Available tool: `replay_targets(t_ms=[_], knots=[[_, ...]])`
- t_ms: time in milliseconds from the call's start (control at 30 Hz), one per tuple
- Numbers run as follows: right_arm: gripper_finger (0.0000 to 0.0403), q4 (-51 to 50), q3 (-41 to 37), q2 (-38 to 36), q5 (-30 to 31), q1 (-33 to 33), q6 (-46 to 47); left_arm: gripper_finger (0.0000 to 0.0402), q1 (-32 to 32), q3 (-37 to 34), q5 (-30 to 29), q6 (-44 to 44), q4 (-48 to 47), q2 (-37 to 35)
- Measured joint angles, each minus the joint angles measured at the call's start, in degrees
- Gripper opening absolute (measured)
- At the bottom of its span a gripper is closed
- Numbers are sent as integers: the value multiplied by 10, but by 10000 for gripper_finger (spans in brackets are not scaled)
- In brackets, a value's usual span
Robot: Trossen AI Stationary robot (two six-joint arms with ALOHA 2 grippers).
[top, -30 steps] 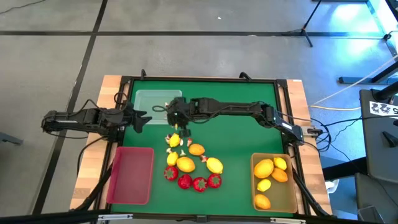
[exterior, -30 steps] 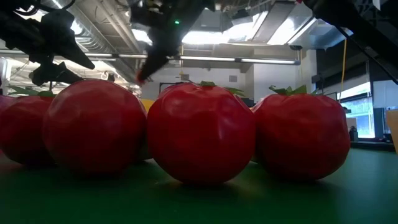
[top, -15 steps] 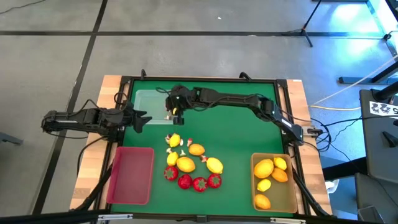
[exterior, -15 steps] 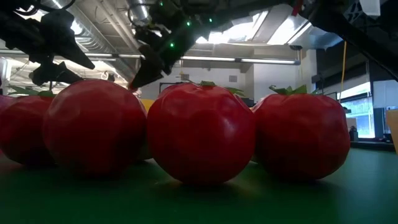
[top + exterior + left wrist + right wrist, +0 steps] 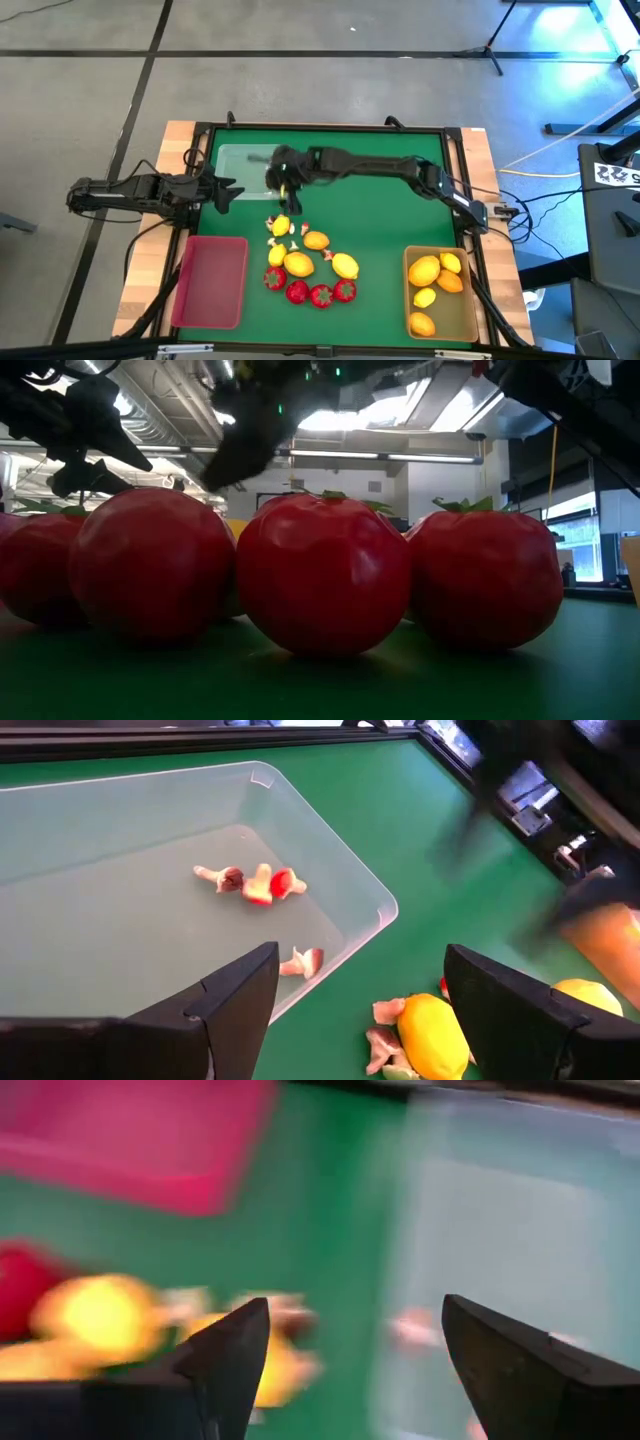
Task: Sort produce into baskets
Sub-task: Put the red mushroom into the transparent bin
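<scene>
My right gripper (image 5: 278, 183) hangs open over the right rim of the clear basket (image 5: 243, 164), with nothing between its fingers (image 5: 355, 1310). Several white-and-red bits (image 5: 252, 883) lie on that basket's floor. My left gripper (image 5: 228, 192) waits open by the basket's near left corner, holding nothing. The loose produce lies mid-table: lemons (image 5: 298, 264), an orange fruit (image 5: 316, 240), small white-and-red bits (image 5: 296, 230) and strawberries (image 5: 321, 296). The strawberries fill the low view (image 5: 325, 575). The red basket (image 5: 210, 282) lies near left.
The tan basket (image 5: 462, 312) at the near right holds lemons (image 5: 424, 270) and an orange fruit (image 5: 450, 283). A black frame borders the green mat (image 5: 400, 220). Open mat lies between the pile and the tan basket, and to the far right.
My right gripper has shifted a little by the clear basket's right rim, and turned. Its fingers have spread apart. The small red-tipped bit seen at its fingertips in the low view is gone from them.
</scene>
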Motion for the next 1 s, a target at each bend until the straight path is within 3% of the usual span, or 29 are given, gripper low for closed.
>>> replay_targets(t_ms=[133, 333, 433, 600, 833, 1000], knots=[[280, -43, 1, 1, -2, 44, -16, 279, 0, 0, 0, 1, 0, 0], [263, -95, -23, 1, 88, 73, -25, 279, 0, 0, 0, 1, 0, 0], [256, -117, -45, 1, 104, 72, -8, 279, 0, 0, 0, 1, 0, 0], [253, -122, -108, 3, 110, 60, 28, 279, 0, 0, 0, 1, 0, 0], [253, -101, -139, 2, 109, 59, 30, 279, 0, 0, 0, 0, 0, 0], [253, -69, -159, 2, 76, 61, 28, 279, 0, 0, 0, -1, 0, 0]])
